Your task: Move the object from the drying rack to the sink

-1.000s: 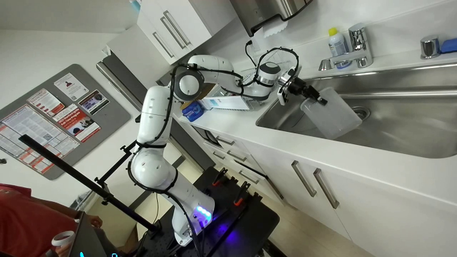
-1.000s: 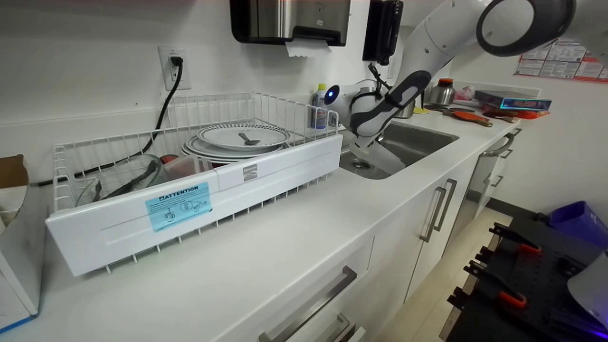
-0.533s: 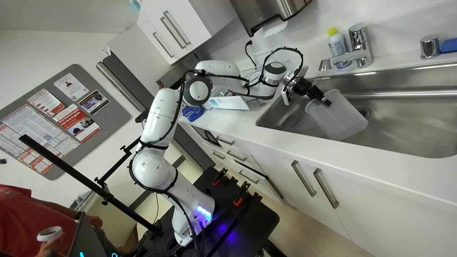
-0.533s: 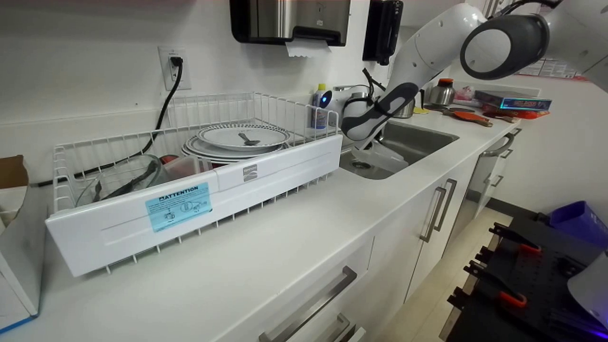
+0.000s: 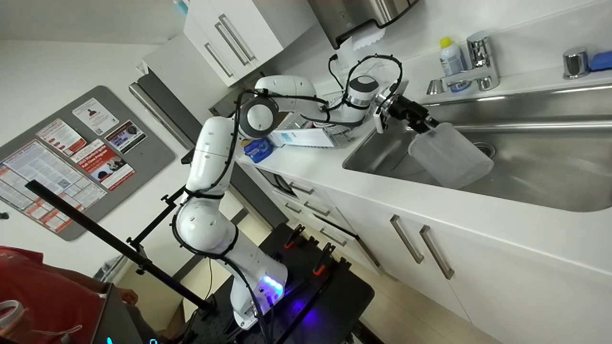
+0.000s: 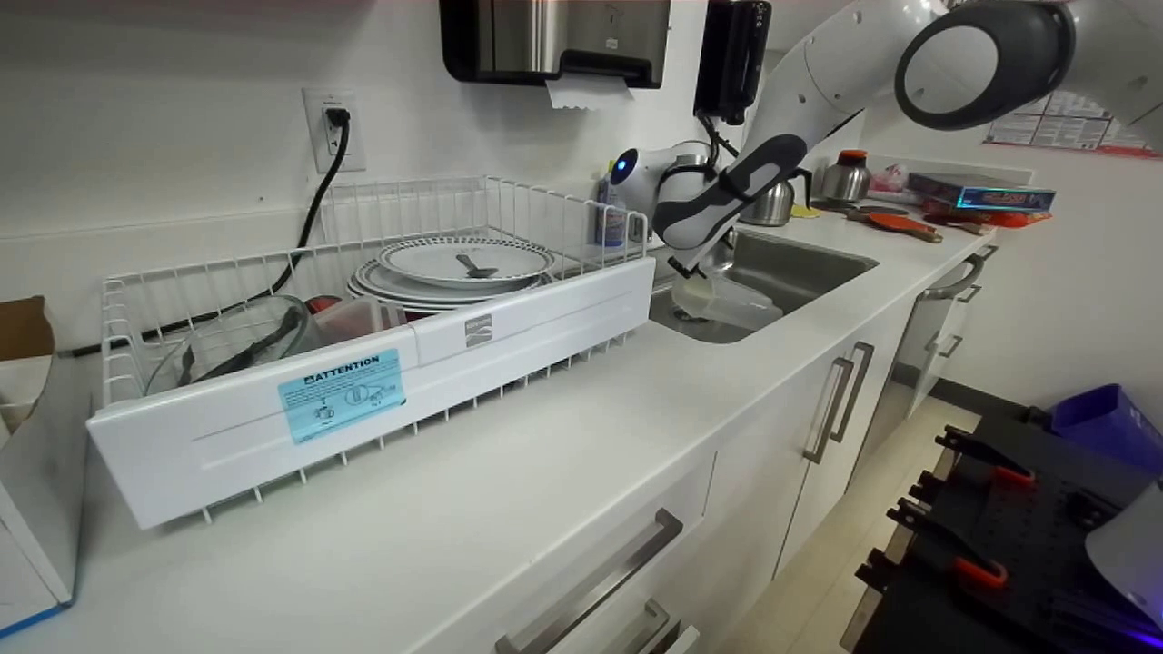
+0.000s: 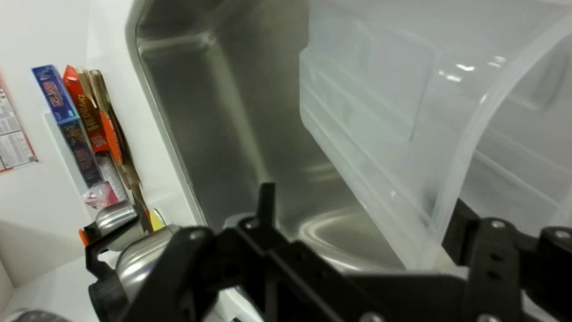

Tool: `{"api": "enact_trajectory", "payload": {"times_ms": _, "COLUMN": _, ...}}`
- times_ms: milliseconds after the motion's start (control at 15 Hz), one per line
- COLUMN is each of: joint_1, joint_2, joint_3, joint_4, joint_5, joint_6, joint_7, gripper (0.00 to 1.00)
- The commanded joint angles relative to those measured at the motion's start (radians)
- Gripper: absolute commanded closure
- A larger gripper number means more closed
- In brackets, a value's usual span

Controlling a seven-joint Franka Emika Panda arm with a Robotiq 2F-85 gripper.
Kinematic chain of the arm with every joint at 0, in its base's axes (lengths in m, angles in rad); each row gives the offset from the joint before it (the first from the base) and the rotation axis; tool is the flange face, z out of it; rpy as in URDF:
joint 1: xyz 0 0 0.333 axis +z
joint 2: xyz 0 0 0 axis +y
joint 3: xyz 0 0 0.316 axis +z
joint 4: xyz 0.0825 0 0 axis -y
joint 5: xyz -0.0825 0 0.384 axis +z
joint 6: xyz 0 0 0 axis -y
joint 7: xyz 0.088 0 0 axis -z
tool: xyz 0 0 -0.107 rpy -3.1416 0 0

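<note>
A translucent plastic container [image 5: 452, 155], the object, leans tilted in the steel sink [image 5: 550, 181], its mouth towards my gripper [image 5: 431, 123]. In the wrist view the black fingers of my gripper [image 7: 364, 217] stand wide apart. The container's rim corner [image 7: 435, 237] comes between them, close to the right-hand finger; whether they touch I cannot tell. The left-hand finger is clear of the plastic. An exterior view shows the same container [image 6: 731, 302] just below the gripper [image 6: 686, 269]. The white drying rack [image 6: 545, 318] stands on the counter beside the sink.
Stacked plates [image 6: 463, 262] and a glass dish [image 6: 245, 336] sit in the rack. Behind the sink rise a faucet [image 5: 483, 62] and a yellow-capped bottle [image 5: 451, 59]. A steel kettle [image 6: 770, 205] and boxes [image 6: 981, 193] lie beyond the sink.
My gripper has gone from shut on the container's rim to open, and has drawn back slightly upward. The container has shifted a little lower and further into the sink.
</note>
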Motion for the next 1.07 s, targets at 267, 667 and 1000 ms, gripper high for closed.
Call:
{"api": "enact_trajectory", "payload": {"times_ms": 267, "joint_1": -0.049, "joint_2": -0.376, "joint_3": 0.041, "joint_4": -0.393, "joint_5": 0.131, "joint_6": 0.263, "joint_7": -0.225, "gripper": 0.00}}
{"api": "enact_trajectory", "payload": {"times_ms": 667, "joint_1": -0.076, "joint_2": -0.606, "joint_3": 0.050, "joint_4": -0.646, "joint_5": 0.311, "joint_6": 0.411, "joint_7": -0.521, "gripper": 0.00}}
{"api": "enact_trajectory", "payload": {"times_ms": 1000, "joint_1": -0.086, "joint_2": -0.745, "joint_3": 0.053, "joint_4": -0.786, "joint_5": 0.435, "joint_6": 0.484, "joint_7": -0.735, "gripper": 0.00}}
